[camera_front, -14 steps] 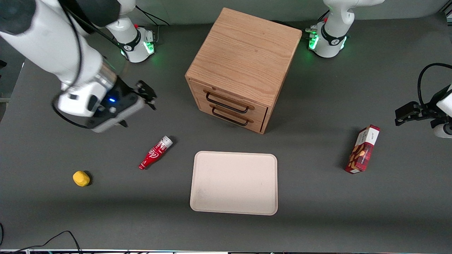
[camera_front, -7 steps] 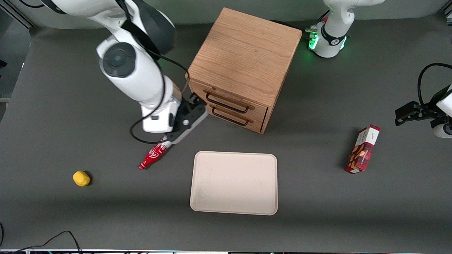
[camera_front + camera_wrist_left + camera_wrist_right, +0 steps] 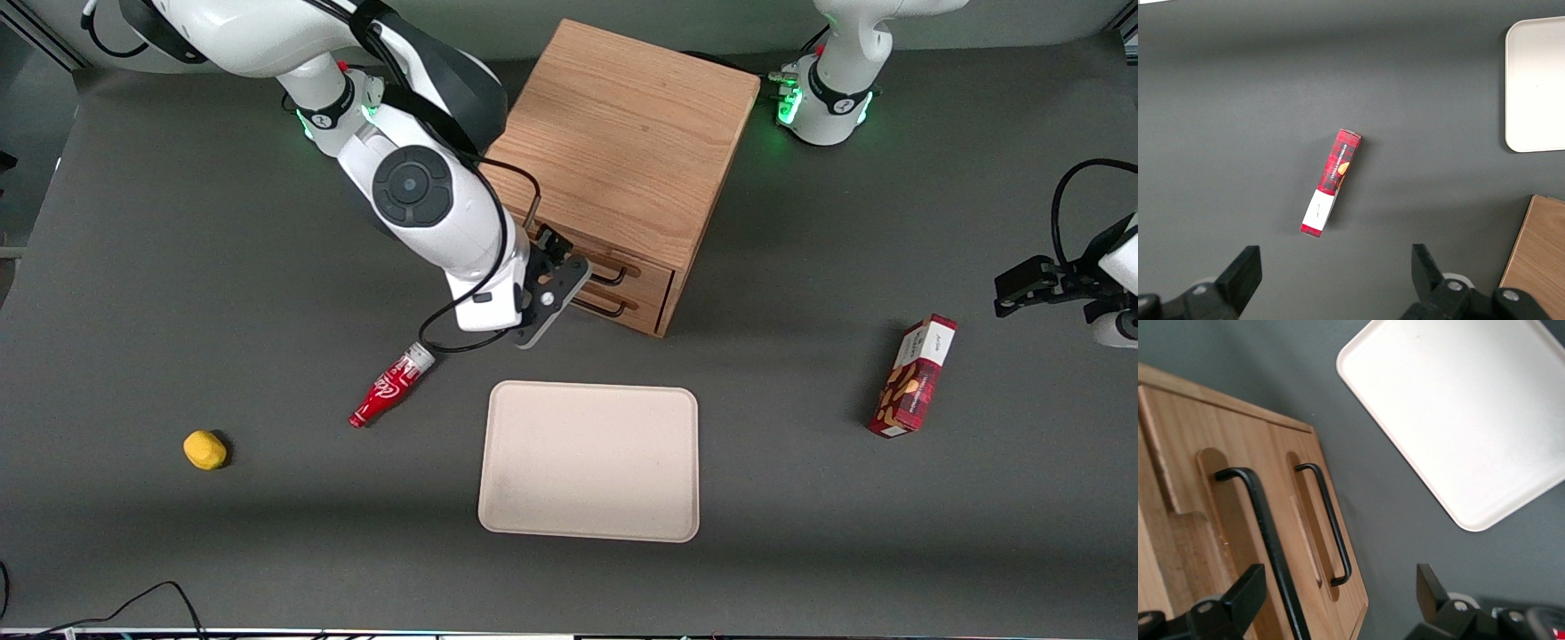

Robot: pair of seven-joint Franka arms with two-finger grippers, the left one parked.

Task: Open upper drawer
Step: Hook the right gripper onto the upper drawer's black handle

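Now the right arm is swinging in fast: a second ago its gripper was hovering out toward the working arm's end of the table, half a second ago it was at the cabinet's front corner, and at this moment it is sitting directly in front of the drawer fronts of the wooden cabinet, which is standing near the table edge farthest from the front camera. In the right wrist view the gripper is spread wide, one finger on each side of the frame with nothing between them, and the upper drawer is lying fully shut, flush in the cabinet face. Its black handle is running close past one finger but is not yet lined up in the gap; the lower drawer's handle is sitting closer to the gap's middle. So the approach seems almost finished, while grasping and pulling are yet to come. The likely risk is closing on the wrong handle, so the claw probably needs shifting toward the upper bar. The cream tray, red bottle, yellow object and red box are lying unmoved.
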